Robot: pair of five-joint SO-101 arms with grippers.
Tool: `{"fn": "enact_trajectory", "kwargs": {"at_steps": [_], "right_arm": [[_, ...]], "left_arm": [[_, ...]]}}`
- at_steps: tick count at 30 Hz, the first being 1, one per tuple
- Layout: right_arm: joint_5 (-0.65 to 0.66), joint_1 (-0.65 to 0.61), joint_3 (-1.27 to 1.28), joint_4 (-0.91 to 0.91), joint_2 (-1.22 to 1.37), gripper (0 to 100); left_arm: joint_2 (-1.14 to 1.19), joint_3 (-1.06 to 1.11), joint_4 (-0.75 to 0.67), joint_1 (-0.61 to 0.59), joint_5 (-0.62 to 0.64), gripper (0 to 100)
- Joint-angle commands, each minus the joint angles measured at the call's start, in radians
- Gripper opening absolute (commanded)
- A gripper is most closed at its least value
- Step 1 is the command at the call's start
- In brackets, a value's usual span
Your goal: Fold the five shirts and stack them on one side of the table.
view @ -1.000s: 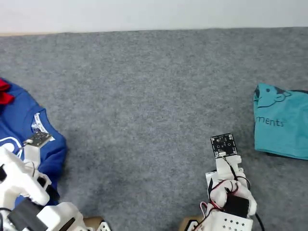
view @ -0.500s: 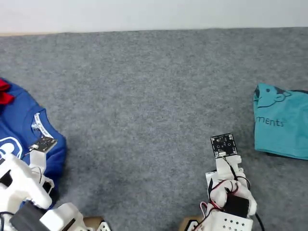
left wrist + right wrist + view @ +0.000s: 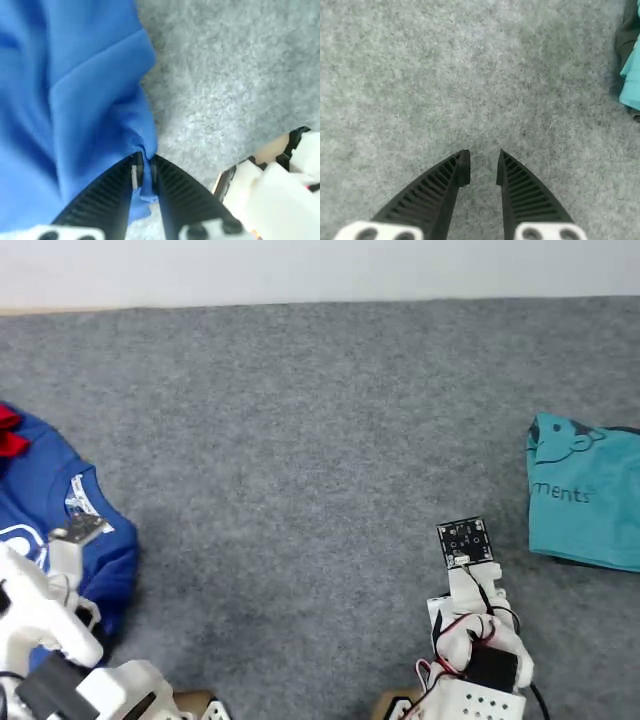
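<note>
Your left gripper is clenched on the blue shirt, pinching a small bunch of cloth at the hem where the fabric meets the grey worktop. In the high view the shirt lies rumpled at the left side of the worktop. It sits partly under your left arm, collar label up, and part of it runs out of view. Your right gripper hovers low over bare worktop near the front edge, jaws a little apart with nothing between them.

The teal shirt lies folded at the right side, well apart from the blue one. A dark edge peeks out beneath it, which is probably an earlier folded shirt, so treat that side as the stack.

You appear to be at the start of the blue shirt's turn: it is grasped but not yet spread or folded. The next move is likely to draw it onto the open middle of the worktop. Pull low and slowly, because the pinch holds only a thin fold and could slip free. Then bring your right gripper across to take the opposite edge, and flatten the shirt before you make the first fold.
</note>
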Motion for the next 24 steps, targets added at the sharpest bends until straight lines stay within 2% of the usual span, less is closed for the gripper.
{"fn": "enact_trajectory", "kwargs": {"at_steps": [1, 8, 16, 21, 24], "right_arm": [[0.009, -0.007, 0.015, -0.007, -0.008, 10.2], [0.009, -0.007, 0.015, -0.007, -0.008, 10.2], [0.009, -0.007, 0.015, -0.007, -0.008, 10.2], [0.009, -0.007, 0.015, -0.007, -0.008, 10.2], [0.009, -0.007, 0.015, -0.007, -0.008, 10.2]], "left_arm": [[-0.008, -0.130, 0.098, -0.003, -0.006, 0], [-0.008, -0.302, 0.219, 0.018, -0.005, 0], [-0.040, -0.384, 0.244, 0.044, -0.003, 0], [-0.247, -0.384, 0.244, 0.153, 0.011, 0], [-0.414, -0.386, 0.242, 0.275, 0.087, 0]]}}
